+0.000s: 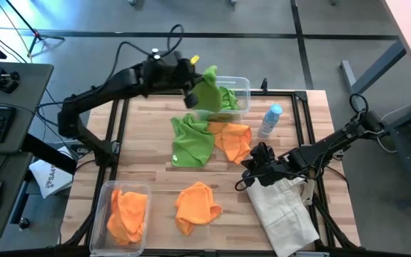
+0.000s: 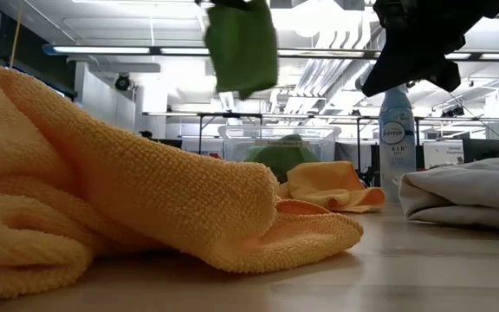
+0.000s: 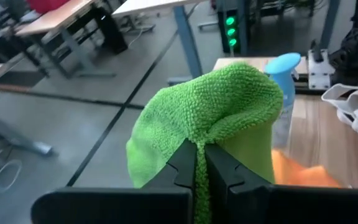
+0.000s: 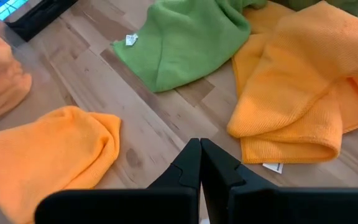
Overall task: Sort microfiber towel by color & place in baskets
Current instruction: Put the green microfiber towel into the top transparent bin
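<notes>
My left gripper (image 1: 193,91) is shut on a green towel (image 1: 207,93) lifted high beside the far clear basket (image 1: 242,87), which holds another green towel (image 1: 228,98). A third green towel (image 1: 191,140) lies flat mid-table, with an orange towel (image 1: 232,139) just right of it. Another orange towel (image 1: 196,203) lies near the front edge. The near-left basket (image 1: 108,200) holds orange towels (image 1: 128,213). My right gripper (image 4: 200,163) is shut and empty, hovering right of centre above bare table between the orange towels. My left gripper pinches a fold of the green towel (image 3: 199,163) between its two fingers (image 3: 182,165). The cloth bulges out beyond the fingertips in a rounded hump (image 3: 222,102). The towel is lifted clear of the table and hangs below the gripper (image 2: 243,48).
A spray bottle with a blue cap (image 1: 270,120) stands right of the far basket. An off-white tote bag (image 1: 284,207) lies at the near right, under my right arm. Bare wood shows on the table's left side and between the loose towels.
</notes>
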`<action>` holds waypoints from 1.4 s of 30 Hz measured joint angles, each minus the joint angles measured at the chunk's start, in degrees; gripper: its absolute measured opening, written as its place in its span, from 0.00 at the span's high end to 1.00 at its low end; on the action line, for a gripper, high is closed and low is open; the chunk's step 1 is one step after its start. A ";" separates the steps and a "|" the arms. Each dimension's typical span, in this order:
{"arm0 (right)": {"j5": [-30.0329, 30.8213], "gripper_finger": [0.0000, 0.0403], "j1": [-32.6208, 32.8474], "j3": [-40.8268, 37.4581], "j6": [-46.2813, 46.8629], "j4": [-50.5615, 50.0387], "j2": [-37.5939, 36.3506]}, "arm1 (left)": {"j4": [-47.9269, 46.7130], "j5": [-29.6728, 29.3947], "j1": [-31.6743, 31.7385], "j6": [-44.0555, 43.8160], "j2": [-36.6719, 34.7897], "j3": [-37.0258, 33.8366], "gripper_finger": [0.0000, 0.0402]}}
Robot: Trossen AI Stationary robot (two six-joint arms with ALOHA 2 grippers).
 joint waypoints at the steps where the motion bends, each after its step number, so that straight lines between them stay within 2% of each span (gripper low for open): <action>1: -0.02 1.00 0.02 0.00 0.06 -0.02 0.00 | 1.68 1.48 0.66 0.83 1.14 0.00 1.00; 3: 0.05 1.00 0.00 0.00 0.06 0.00 0.00 | 4.66 3.36 1.74 2.34 3.59 0.00 1.00; 11: 3.08 1.00 0.00 0.00 2.73 -0.02 0.00 | 13.86 3.33 5.08 3.96 12.88 -0.04 1.00; 24: 6.35 1.00 0.00 0.00 2.93 -0.15 0.00 | 14.68 3.61 7.91 2.91 25.73 -0.04 1.00; 30: 6.76 1.00 0.01 0.00 2.93 -0.15 0.00 | 14.18 3.34 8.58 -1.95 30.68 -0.04 1.00; 36: 7.54 1.00 0.00 0.00 2.93 -0.15 0.00 | 13.04 2.33 8.64 -7.00 32.37 -0.04 0.99; 42: 7.54 1.00 0.02 0.00 2.90 -0.15 0.00 | 9.55 4.01 8.64 -10.06 32.40 -0.04 0.87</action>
